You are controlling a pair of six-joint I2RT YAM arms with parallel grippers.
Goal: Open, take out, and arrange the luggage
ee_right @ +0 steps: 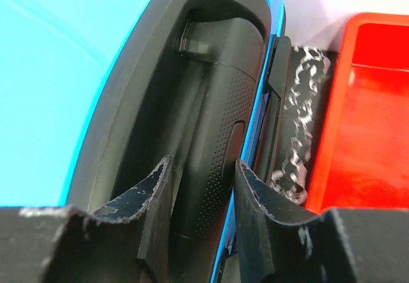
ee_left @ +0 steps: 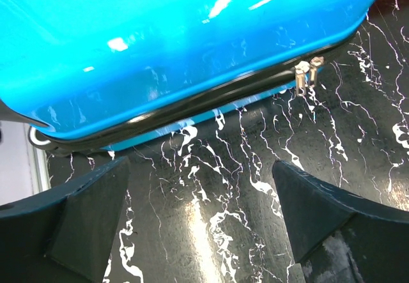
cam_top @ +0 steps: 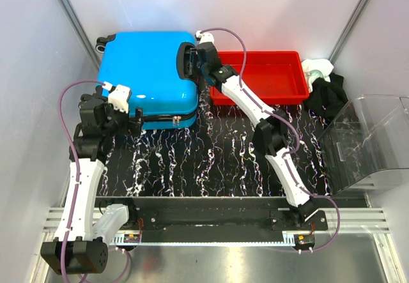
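Note:
The luggage (cam_top: 150,72) is a bright blue hard-shell suitcase lying flat and closed at the back left of the table. My right gripper (cam_top: 188,59) is at its right end. In the right wrist view my right gripper (ee_right: 203,165) is shut on the black recessed handle (ee_right: 220,123) of the blue shell (ee_right: 51,72), one finger on each side. My left gripper (cam_top: 131,122) is at the suitcase's front side. In the left wrist view my left gripper (ee_left: 201,181) is open and empty over the table, just short of the blue shell (ee_left: 160,40). Two metal zipper pulls (ee_left: 307,72) hang from the seam.
A red tray (cam_top: 255,78) stands right of the suitcase, close to its handle end, and shows in the right wrist view (ee_right: 370,104). A clear plastic bin (cam_top: 370,142) lies at the right. Black cloth (cam_top: 326,94) and a white item (cam_top: 316,66) lie behind it.

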